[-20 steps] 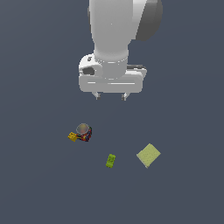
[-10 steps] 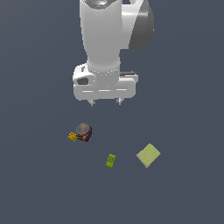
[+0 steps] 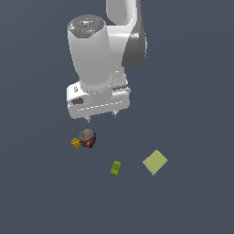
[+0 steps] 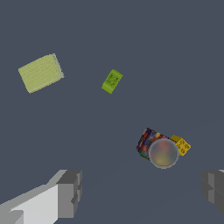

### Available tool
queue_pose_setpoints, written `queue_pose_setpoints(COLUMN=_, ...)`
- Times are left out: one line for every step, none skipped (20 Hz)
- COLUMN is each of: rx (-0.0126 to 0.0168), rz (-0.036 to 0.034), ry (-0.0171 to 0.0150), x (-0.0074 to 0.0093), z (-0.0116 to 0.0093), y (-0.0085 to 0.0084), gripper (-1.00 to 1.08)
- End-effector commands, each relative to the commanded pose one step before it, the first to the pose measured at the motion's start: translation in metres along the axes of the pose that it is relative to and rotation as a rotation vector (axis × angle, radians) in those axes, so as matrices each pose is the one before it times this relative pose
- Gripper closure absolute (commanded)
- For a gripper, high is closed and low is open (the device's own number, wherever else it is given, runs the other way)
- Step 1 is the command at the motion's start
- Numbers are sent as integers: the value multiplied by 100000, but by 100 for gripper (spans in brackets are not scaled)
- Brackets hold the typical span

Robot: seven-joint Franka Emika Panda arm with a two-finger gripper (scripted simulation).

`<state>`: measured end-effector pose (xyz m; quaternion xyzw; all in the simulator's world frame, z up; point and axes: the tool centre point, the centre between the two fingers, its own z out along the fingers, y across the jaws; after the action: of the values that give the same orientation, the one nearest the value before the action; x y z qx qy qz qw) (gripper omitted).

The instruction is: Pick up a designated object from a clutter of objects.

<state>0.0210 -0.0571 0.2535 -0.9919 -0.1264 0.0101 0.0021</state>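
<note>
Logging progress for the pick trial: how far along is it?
Early approach. The hand hangs open above the dark cup, holding nothing. The small yellow-orange block lies on the floor against the cup. Left: descend, close on the block, lift.

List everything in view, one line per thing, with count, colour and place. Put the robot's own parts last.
yellow-orange block: one, yellow-orange with small dark marks, touching the cup on its side toward the exterior view's left.
dark multicoloured cup: one, dark with red and blue patches, grey rim, below the claw in the exterior view.
green oblong block: one, bright green, lying apart between the cup and the square.
flat square: one, pale yellow-green, farthest toward the exterior view's right.
floor: one, dark slate grey, under everything.
arm: one, white and grey, reaching down from the top of the exterior view.
claw: one, white body with grey fingers, open, above the cup and touching nothing.
</note>
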Motion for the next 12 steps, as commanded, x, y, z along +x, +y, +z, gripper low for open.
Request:
queue_pose_setpoints(rx=78, rz=-4799, ry=184, x=41, z=992, y=1000, gripper=-92)
queue_pose_setpoints(rx=28, rz=-1867, ry=64, x=-16, z=395, y=393, gripper=-92)
queue_pose_setpoints(rx=24, rz=-1866, ry=64, x=-29, z=396, y=392, gripper=-92)
queue_pose_setpoints(rx=21, rz=-1866, ry=64, x=-43, z=397, y=391, gripper=-92)
queue_pose_setpoints(rx=17, rz=-1865, ry=64, x=-57, z=398, y=389, gripper=-92)
queue_pose_setpoints(rx=13, rz=-1865, ry=63, x=-70, z=400, y=387, gripper=-92)
queue_pose_setpoints(rx=9, rz=-1863, ry=62, x=-84, z=401, y=385, gripper=-92)
queue_pose_setpoints(rx=6, rz=-1863, ry=61, x=-97, z=402, y=381, gripper=-92)
queue_pose_setpoints(rx=2, rz=-1863, ry=60, x=-110, z=403, y=378, gripper=-92)
queue_pose_setpoints(rx=-1, rz=-1862, ry=59, x=-123, z=404, y=374, gripper=-92)
queue_pose_setpoints(rx=-5, rz=-1862, ry=58, x=-136, z=405, y=369, gripper=-92)
queue_pose_setpoints(rx=-8, rz=-1862, ry=56, x=-149, z=406, y=365, gripper=-92)
